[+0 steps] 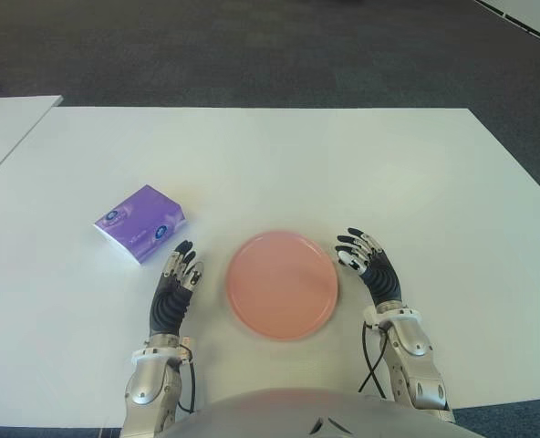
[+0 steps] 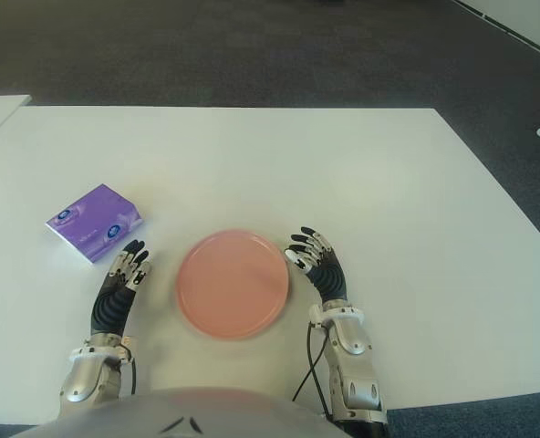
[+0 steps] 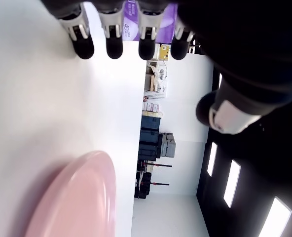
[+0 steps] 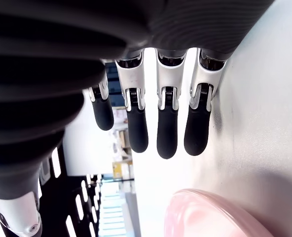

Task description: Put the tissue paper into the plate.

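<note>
Plate [image 1: 282,285]: on the table [image 1: 343,164], between my hands.
Tissue pack [image 1: 140,223]: left of plate, farther back.
My left hand [image 1: 174,290]: just before the pack.
My right hand [image 1: 370,265]: right of plate.

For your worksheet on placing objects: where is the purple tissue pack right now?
In the eye views, the purple tissue pack lies on the white table, on the robot's left, just beyond the left hand and left of the pink plate.
</note>
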Available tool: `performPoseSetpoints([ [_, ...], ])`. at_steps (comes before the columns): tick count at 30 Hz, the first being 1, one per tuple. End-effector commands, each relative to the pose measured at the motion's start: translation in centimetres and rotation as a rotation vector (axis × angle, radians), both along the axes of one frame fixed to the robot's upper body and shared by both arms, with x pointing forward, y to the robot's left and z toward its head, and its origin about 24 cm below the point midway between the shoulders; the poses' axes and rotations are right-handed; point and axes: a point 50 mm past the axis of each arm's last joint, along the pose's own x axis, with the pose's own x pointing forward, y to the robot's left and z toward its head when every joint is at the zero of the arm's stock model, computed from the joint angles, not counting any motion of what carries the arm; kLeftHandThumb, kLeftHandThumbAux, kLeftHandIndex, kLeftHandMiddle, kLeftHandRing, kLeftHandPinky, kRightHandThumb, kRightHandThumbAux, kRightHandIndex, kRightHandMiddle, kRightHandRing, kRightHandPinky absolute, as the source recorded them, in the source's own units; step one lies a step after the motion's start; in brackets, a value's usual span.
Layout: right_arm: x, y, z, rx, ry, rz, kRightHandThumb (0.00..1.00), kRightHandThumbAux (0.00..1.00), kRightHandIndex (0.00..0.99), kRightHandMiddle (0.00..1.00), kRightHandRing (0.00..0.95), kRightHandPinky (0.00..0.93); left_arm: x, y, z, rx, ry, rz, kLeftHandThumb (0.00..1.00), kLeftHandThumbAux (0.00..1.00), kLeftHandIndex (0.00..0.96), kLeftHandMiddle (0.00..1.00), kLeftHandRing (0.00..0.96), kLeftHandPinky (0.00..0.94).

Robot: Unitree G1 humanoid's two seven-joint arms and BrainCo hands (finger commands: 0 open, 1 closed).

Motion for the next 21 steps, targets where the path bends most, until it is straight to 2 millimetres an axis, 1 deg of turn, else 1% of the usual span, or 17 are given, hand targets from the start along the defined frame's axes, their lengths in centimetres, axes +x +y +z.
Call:
performPoseSetpoints([
  [1, -1.9, -0.4, -2.8, 0.009, 0.182, -0.027, 0.235, 0.676, 0.189, 0.314, 0.33, 0.33, -0.1, -0.2, -0.2, -0.009, 0.018, -0.004, 0.095, 0.57, 0.089, 0.068, 0.041, 0.026],
  [10, -1.8, -0.5, -3.0, -0.001, 0.185, -0.032, 0.212, 0.689, 0.173, 0.314, 0.32, 0.314, -0.1, -0.1, -0.2, -0.007, 0.026, -0.007, 0.092, 0.577, 0.085, 0.067, 0.035, 0.018],
  [14, -1.8, -0.5, -3.0, 0.001, 0.177, -0.032, 0.216, 0.69, 0.174, 0.317, 0.323, 0.317, 0.0, 0.0, -0.3, -0.007, 0.027, -0.001, 0.089, 0.578, 0.085, 0.065, 0.034, 0.018],
  [18, -1.8, -0.5, -3.0, 0.002, 0.173, -0.026, 0.221, 0.688, 0.179, 0.316, 0.325, 0.322, 0.1, 0.4, -0.4, 0.007, 0.021, 0.009, 0.103, 0.556, 0.082, 0.053, 0.022, 0.004],
  [21, -1.8, -0.5, -2.9, 0.0, 0.174, -0.024, 0.217, 0.688, 0.181, 0.314, 0.326, 0.326, 0.4, 1.0, 0.2, 0.04, -0.002, 0.018, 0.11, 0.552, 0.079, 0.049, 0.02, 0.001],
])
